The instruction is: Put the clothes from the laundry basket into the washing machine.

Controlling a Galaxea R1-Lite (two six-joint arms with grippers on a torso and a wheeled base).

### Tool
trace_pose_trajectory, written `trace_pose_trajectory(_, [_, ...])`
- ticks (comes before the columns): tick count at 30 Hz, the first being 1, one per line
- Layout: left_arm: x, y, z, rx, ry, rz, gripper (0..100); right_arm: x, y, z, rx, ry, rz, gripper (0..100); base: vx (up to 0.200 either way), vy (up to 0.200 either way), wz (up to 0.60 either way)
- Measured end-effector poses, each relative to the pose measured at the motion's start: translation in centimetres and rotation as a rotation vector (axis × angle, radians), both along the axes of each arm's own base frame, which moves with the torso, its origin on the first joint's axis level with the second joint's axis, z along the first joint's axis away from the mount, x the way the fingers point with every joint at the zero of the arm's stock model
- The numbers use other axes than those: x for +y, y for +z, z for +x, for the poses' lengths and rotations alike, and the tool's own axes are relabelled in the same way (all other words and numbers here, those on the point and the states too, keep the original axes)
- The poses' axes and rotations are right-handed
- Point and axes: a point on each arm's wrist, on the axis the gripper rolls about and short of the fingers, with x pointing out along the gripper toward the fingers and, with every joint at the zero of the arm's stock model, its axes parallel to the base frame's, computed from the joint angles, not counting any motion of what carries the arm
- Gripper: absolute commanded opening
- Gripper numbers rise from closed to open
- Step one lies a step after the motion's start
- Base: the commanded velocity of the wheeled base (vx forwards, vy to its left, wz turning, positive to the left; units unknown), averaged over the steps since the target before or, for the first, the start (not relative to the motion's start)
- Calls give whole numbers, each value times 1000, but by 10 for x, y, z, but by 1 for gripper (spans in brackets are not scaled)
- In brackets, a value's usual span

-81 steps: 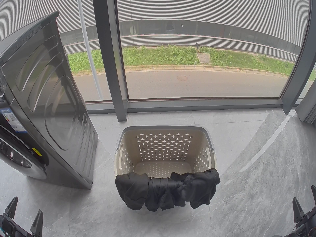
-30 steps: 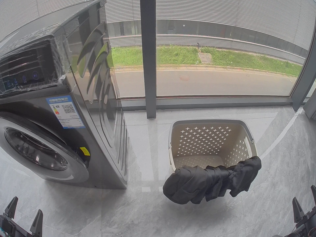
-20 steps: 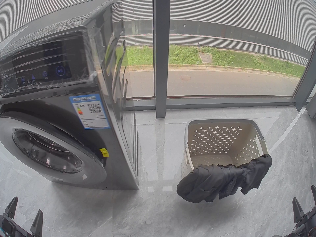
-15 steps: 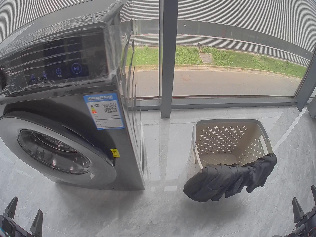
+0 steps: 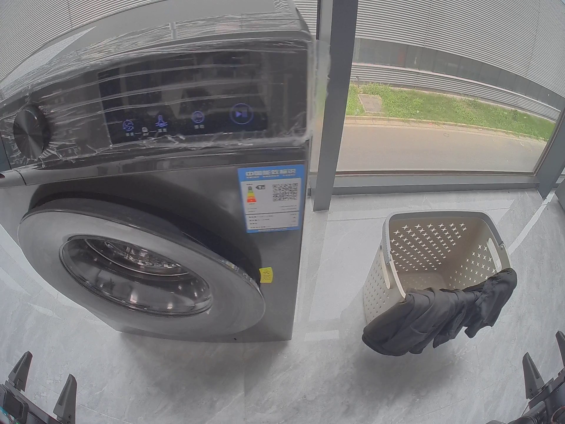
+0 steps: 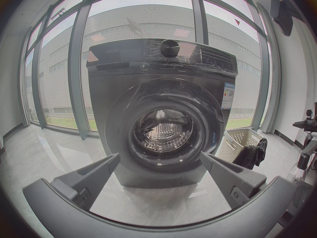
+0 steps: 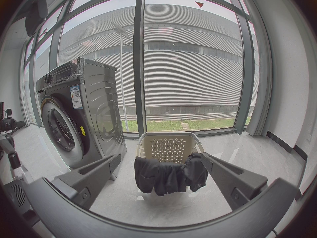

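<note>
Zero items loaded so far, by the look of it. The washing machine [image 5: 176, 172] stands on the floor [image 5: 329, 378] w/ its round door [image 5: 138, 275] shut. Thru it, in the left wrist view, the drum [image 6: 161, 133] looks like bare metal, no fabric that I can make out.

The laundry basket [image 5: 376, 290] sits on the floor to the machine's right, near the window [image 5: 447, 142], w/ a strip of floor between the two. Dark clothes [image 5: 438, 319] hang bunched over the basket's near rim, most of the bundle drooping down the outside wall. The rest of the basket's inside looks bare, so prob. that bundle is the whole load. Can't tell if it's one garment or several.

The left pincer [image 6: 159, 156] is spread wide & empty, low down, facing the door square-on, well short of it. The right pincer [image 7: 160, 155] is likewise spread wide w/ nothing held, pointed at the basket & clothes, also short of them.

So all steps are left. Judging from this, the door needs opening first (left arm looks best placed). Then grab the bundle off the rim, carry it across, push it into the drum, let go. Loose ends may snag on the rim or trail, so a grip near the bundle's middle seems wise.
</note>
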Motion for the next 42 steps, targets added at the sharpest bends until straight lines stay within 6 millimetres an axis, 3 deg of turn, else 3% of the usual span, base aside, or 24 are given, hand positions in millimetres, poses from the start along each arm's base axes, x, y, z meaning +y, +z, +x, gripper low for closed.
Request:
trace_pose_trajectory(26, [0,0,0,0,0,-2,100,0,0,0,1,3,0,100,0,200,0])
trace_pose_trajectory(38, [0,0,0,0,0,2,100,0,0,0,0,3,0,100,0,0,0])
trace_pose_trajectory(42, [0,0,0,0,1,1,100,0,0,0,0,3,0,100,-200,0,0])
